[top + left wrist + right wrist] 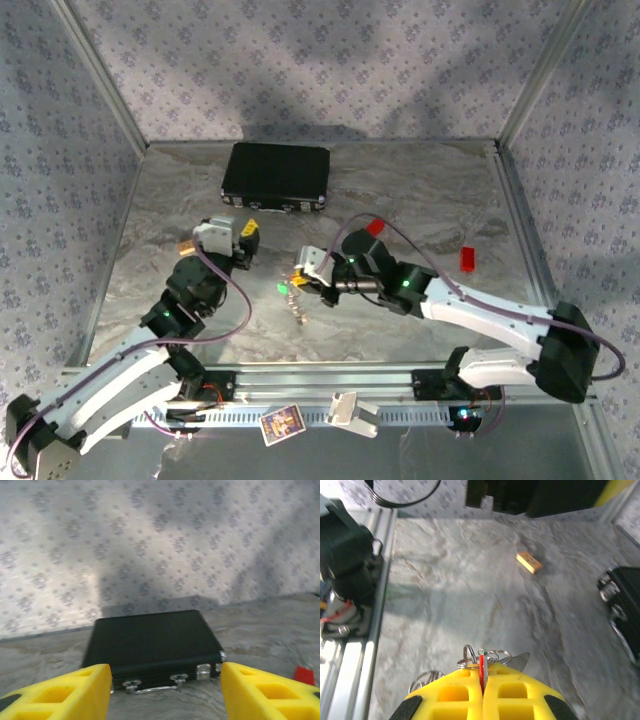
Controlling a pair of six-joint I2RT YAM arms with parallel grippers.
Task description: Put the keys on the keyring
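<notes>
Keys (481, 663) edge-on in clamped right gripper (482, 674), keyring (499, 656) protruding forward; left gripper (165, 682) parted, empty

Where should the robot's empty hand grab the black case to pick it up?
Best bet: the thin silvery handle on the near long side of the black case, between the latches. The case lies flat and looks wider than the gap of the open left gripper, so pinching its body seems unlikely to work. Come in low from the near side, which that gripper faces.
</notes>
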